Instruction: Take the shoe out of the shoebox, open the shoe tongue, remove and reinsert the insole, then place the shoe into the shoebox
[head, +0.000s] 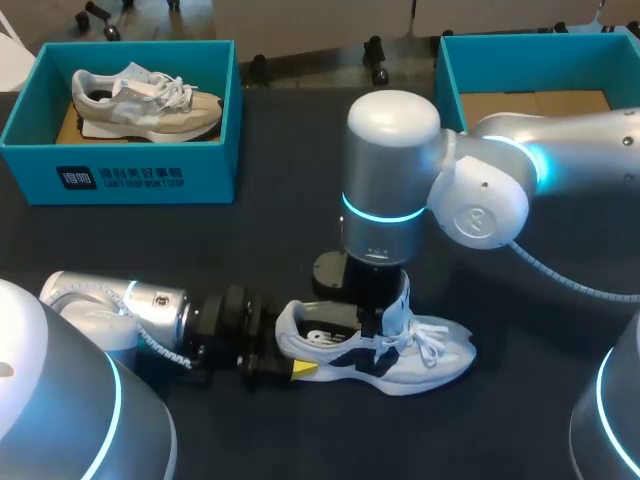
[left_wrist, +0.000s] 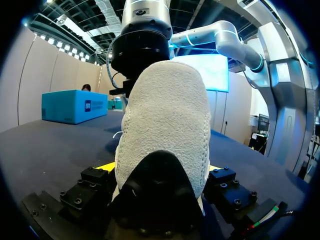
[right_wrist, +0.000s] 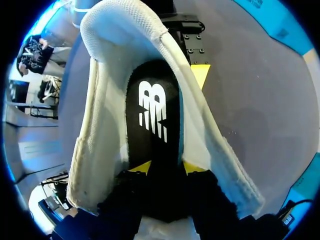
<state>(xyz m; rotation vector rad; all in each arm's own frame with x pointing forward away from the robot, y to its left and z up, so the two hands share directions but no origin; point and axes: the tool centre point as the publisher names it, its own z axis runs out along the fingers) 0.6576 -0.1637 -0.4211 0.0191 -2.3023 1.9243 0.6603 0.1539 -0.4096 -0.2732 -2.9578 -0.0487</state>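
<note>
A white and navy shoe lies on its sole on the dark table, toe to the right. My left gripper comes in low from the left and is shut on the shoe's heel, a yellow tip showing on each side. My right gripper reaches straight down into the shoe's opening. In the right wrist view its two yellow tips press on the black insole with the white logo from both sides, inside the white collar. The left gripper's yellow fingertip shows outside the heel.
A teal shoebox at the back left holds a second, beige shoe. Another teal box stands open at the back right behind my right arm. Bare dark table lies between the boxes and the shoe.
</note>
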